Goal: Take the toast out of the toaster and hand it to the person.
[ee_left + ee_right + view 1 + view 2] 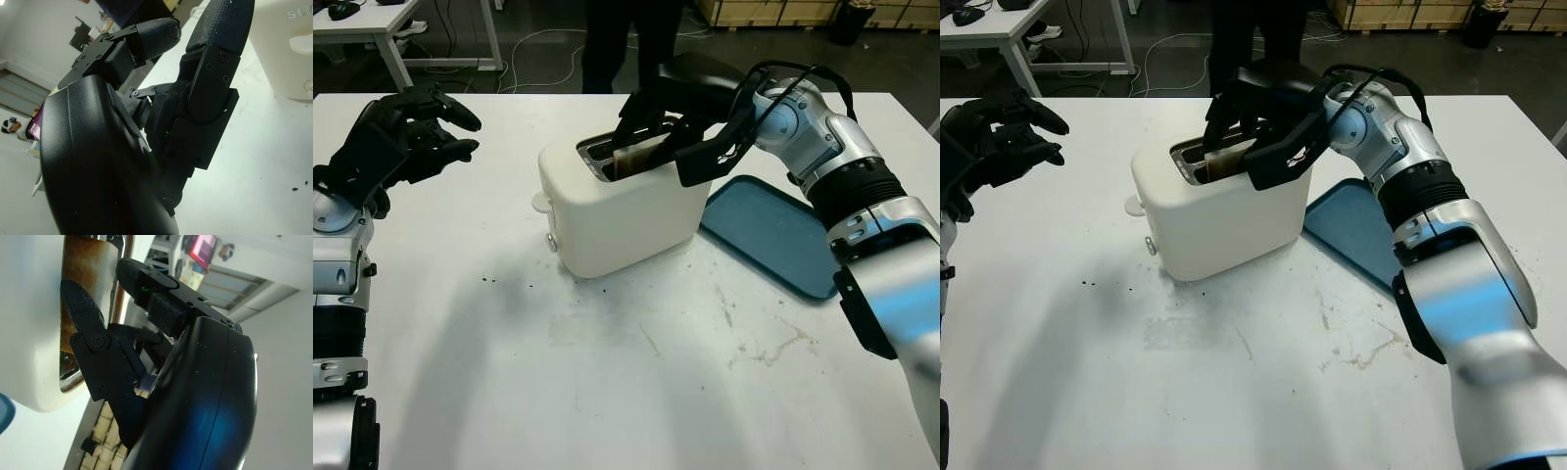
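A cream-white, rounded plastic toaster (617,215) is seen standing near the middle of the white counter (607,392), closer to its far edge than to its near one, with its chromed slot turned upward. A browned slice of toast (639,157) is seen standing upright in that slot, its upper part raised above the toaster's top. The black three-fingered right hand (656,122) is positioned over the slot from the right side of the counter, and its fingers (80,308) are set around the toast but not yet closed on it; in the right wrist view one fingertip is seen in front of the browned face while another is beyond the slice's edge. The toast is not yet held by the right hand and is still partly within the slot. Just beside the toaster, toward the counter's right edge, a flat dark-blue plastic tray (778,235) is laid on the surface, partly covered by the silver forearm. The black left hand (401,142) is held above the counter near its far left corner, well apart from the toaster, unclenched and with nothing in it. A few dark crumbs (489,281) and faint brownish stains (769,348) are scattered on the counter nearer its front edge. Beyond the far edge, a person's dark-trousered legs (617,39) are seen standing on the floor.
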Available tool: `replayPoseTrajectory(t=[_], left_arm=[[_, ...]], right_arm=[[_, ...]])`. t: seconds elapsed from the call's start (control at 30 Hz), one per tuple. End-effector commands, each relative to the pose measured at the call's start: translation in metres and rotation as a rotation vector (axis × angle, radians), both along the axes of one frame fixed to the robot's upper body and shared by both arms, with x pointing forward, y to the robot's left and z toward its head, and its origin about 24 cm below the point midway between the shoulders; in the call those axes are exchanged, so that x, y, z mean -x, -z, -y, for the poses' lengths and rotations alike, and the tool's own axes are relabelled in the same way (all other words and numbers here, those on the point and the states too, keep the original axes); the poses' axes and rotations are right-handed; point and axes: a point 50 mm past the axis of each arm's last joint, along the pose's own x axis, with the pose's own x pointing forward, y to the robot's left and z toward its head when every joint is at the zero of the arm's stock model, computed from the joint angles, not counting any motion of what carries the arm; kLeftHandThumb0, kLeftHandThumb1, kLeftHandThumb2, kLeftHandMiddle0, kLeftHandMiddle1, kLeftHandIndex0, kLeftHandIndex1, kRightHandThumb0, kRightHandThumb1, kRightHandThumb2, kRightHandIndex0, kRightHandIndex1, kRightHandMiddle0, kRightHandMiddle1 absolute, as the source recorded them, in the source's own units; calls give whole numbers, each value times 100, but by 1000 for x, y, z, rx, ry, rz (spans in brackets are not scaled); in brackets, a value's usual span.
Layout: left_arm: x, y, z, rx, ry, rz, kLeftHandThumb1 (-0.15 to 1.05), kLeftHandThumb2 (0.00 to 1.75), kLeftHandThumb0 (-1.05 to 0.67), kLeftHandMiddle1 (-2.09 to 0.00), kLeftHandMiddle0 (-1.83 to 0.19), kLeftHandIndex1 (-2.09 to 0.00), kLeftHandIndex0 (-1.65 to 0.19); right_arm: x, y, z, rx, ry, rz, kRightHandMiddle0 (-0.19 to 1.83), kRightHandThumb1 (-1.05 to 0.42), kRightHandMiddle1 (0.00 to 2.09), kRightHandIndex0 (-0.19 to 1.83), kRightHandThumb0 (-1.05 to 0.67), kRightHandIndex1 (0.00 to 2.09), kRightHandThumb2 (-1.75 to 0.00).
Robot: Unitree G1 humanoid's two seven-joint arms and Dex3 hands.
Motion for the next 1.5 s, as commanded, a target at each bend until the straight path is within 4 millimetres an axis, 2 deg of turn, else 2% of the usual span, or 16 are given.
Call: replayPoseTrajectory(t=[0.0, 0.07, 0.27, 0.43, 0.47, 0.53, 0.6, 0.7, 0.77, 0.87, 1.0, 1.13, 1.4, 1.47], left_arm=[[0, -1, 2, 8, 3, 1, 86, 0, -105, -130, -65, -115, -63], [0, -1, 2, 12, 5, -2, 85, 0, -105, -131, -65, -115, -63], [1, -1, 2, -6, -5, 1, 86, 0, -105, -131, -64, -116, -62], [1, -1, 1, -6, -10, 3, 86, 0, -105, -133, -63, -118, -60], [1, -1, 1, -4, -8, 1, 86, 0, -105, -133, -63, -118, -60], [1, 0, 1, -3, -8, 0, 86, 0, -105, -134, -63, -119, -60], [1, 0, 2, 0, -8, 0, 86, 0, -105, -134, -63, -119, -60], [1, 0, 2, -3, -7, 2, 87, 0, -105, -134, -63, -120, -59], [1, 0, 2, -3, -9, 0, 86, 0, -105, -134, -62, -120, -58], [2, 1, 1, -7, -12, 0, 87, 0, -105, -134, -62, -121, -57], [1, 1, 1, -5, -11, 1, 87, 0, -105, -134, -62, -121, -58], [1, 1, 1, -3, -9, 0, 87, 0, -105, -134, -63, -121, -58], [1, 1, 0, -9, -11, 3, 87, 0, -105, -134, -62, -120, -58], [1, 1, 0, -10, -12, 4, 87, 0, -105, -134, -62, -121, -58]], right_arm=[[1, 7, -1, -8, -11, -1, 124, -65, 11, 94, -42, 111, 0], [1, 8, -1, -3, -10, 3, 127, -66, 13, 93, -42, 132, 0], [1, 13, -1, 31, -1, 0, 127, -68, 12, 98, -47, 122, 0], [2, 17, 0, 45, -5, 50, 135, -74, 23, 108, -58, 152, -1], [2, 17, 0, 43, -8, 65, 134, -74, 31, 109, -59, 157, -1], [2, 18, 0, 49, -12, 96, 116, -78, 82, 110, -64, 167, -1], [2, 18, 0, 59, -15, 127, 106, -82, 104, 109, -67, 172, -1], [1, 18, 1, 59, -12, 148, 103, -85, 109, 110, -67, 170, -1], [1, 15, 2, 52, -11, 165, 98, -88, 146, 113, -64, 173, -1], [0, 5, 4, 12, 1, 210, 96, -91, 170, 118, -62, 174, -1], [-2, -12, 9, -94, 21, 255, 96, -91, 174, 115, -58, 175, 0], [-2, -30, 17, -165, 44, 262, 83, -92, 174, 109, -54, 175, -5], [-2, -57, 39, -344, 89, 221, 90, -89, 175, 112, -50, 175, -1], [-2, -62, 46, -390, 98, 188, 87, -89, 174, 110, -44, 175, -1]])
